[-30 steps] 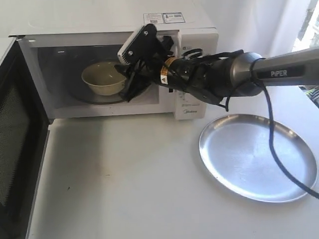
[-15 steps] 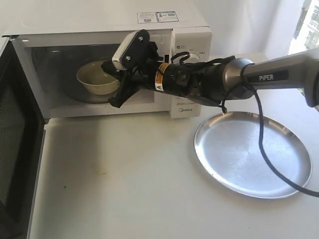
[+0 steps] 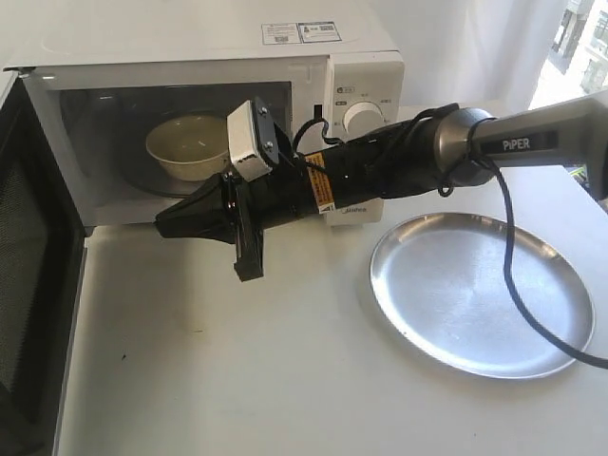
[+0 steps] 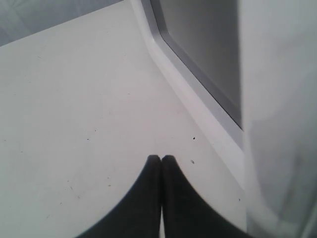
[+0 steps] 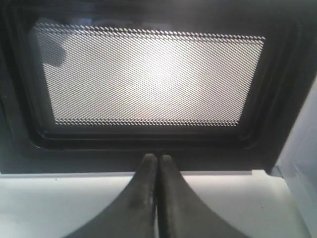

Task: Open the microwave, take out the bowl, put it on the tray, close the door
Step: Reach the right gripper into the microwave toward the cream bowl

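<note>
Microwave: the white microwave (image 3: 366,71) stands at the back of the tabletop (image 3: 285,380) with its cavity open to the front. It has stickers (image 3: 302,32) on its top, and 1 round dial (image 3: 361,116) shows above the arm.
Door: the door (image 3: 24,285) is swung wide open at the left edge of the exterior view. Its dark inner side with the mesh window (image 5: 148,74) faces the right wrist camera.
Bowl: the cream bowl (image 3: 193,144) sits upright inside the microwave cavity, on the turntable. Nothing touches it.
Tray: the silver tray (image 3: 480,294) lies flat on the tabletop, in front of the microwave's control side and to its right, well apart from the bowl.
Right arm: the silver right arm (image 3: 518,142) reaches across from the right, passing in front of the control panel. Its black cable (image 3: 508,256) hangs over the tray.
Right tool: the right tool (image 3: 163,226) is clenched, its 2 fingers pressed tip to tip with nothing between them (image 5: 157,158). It sits outside the cavity, just in front of the lower sill and above the tabletop. It points towards the open door, below and in front of the bowl.
Wrist camera: the white camera block (image 3: 249,141) on the right wrist stands between the viewer and the bowl's right side.
Left tool: the left tool (image 4: 161,159) is clenched on nothing, its fingers together over bare tabletop. A white-framed grey panel is near it, and I cannot tell what that panel is.
</note>
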